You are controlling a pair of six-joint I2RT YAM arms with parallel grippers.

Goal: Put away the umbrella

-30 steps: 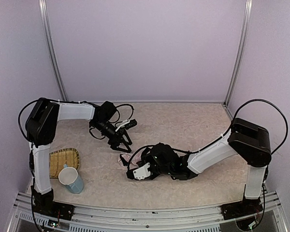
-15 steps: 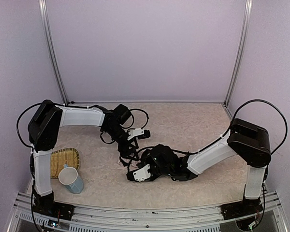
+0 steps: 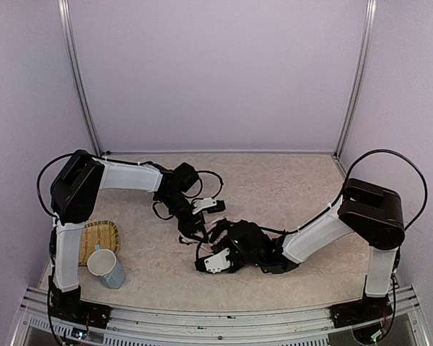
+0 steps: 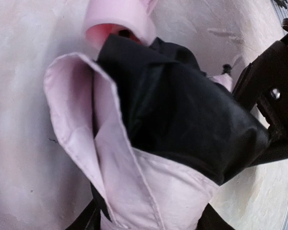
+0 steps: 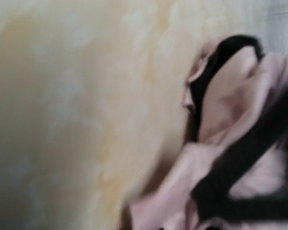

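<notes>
The umbrella point(image 3: 234, 234) lies bunched at the table's middle front, its black lining showing from above. In the left wrist view point(image 4: 149, 182) its pale pink fabric and black lining fill the frame, with a pale pink rounded end point(image 4: 117, 19) beyond. My left gripper point(image 3: 191, 232) is down at the umbrella's left end. Its jaws are half open and closing with the pink fabric between them point(image 4: 146, 220). My right gripper point(image 3: 206, 261) is at the umbrella's near side, slightly open at bunched fabric. The right wrist view is blurred and shows pink and black folds point(image 5: 240, 86).
A woven bamboo tray point(image 3: 97, 238) lies at the front left, and a pale blue cup point(image 3: 107, 268) stands at its near corner. Metal posts and lilac walls close the back and sides. The metal rail runs along the near edge.
My left arm has swung right and down from the back left to the umbrella's left end. The right gripper and the umbrella have shifted only slightly.
</notes>
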